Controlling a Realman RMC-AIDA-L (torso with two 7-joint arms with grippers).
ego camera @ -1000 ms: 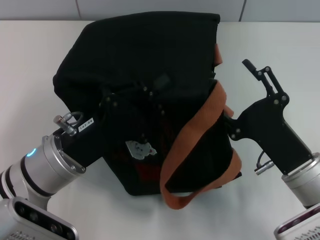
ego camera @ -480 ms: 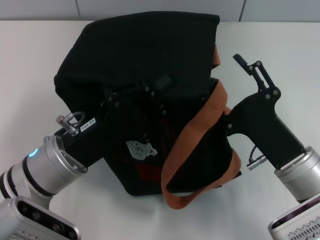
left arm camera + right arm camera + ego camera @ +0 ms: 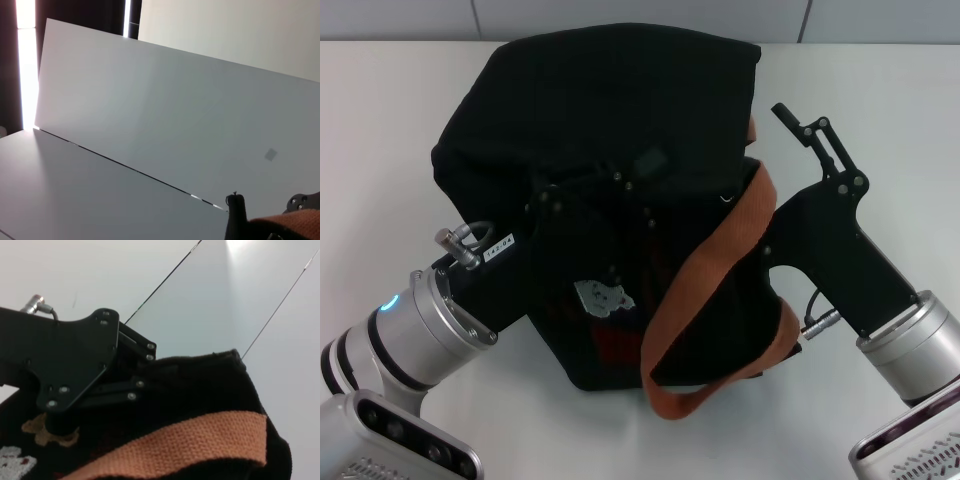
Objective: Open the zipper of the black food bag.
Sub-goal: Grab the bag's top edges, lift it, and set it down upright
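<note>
the black food bag point(image 3: 620, 150) is seen on the table point(image 3: 380, 120), between both tools. left tool point(image 3: 620, 205) is pressed on the bag front; its grip cannot be told. right tool point(image 3: 770, 150) is spread, holding nothing. zipper not discernible; opening judged not begun.

The head camera sits up high and looks forward and down at the white table point(image 3: 880, 120). It sees the whole black bag point(image 3: 610, 130) and both arms. The left wrist camera looks off past the bag, over the table toward the wall point(image 3: 175, 115), and catches only a bit of orange strap point(image 3: 295, 222). The right wrist camera is very close to the bag point(image 3: 210, 385) and also sees the strap point(image 3: 200, 437) and the left gripper point(image 3: 75, 375).
</note>
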